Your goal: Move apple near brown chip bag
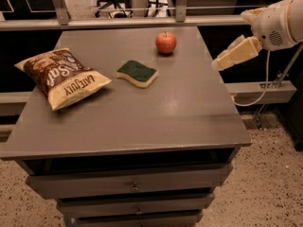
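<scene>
The gripper [220, 63] hangs beyond the table's [165, 119] right edge, holding nothing, how far open unclear — apple [166, 42] well apart from the chip bag [61, 77].

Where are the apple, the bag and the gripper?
apple [166, 42]: camera view, middle of its skin.
bag [53, 73]: camera view, its brown middle.
gripper [218, 64]: camera view, its tip, just right of the table [142, 122].

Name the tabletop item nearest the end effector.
The apple; the sponge and brown chip bag lie farther from the end effector, right of the table.
</scene>
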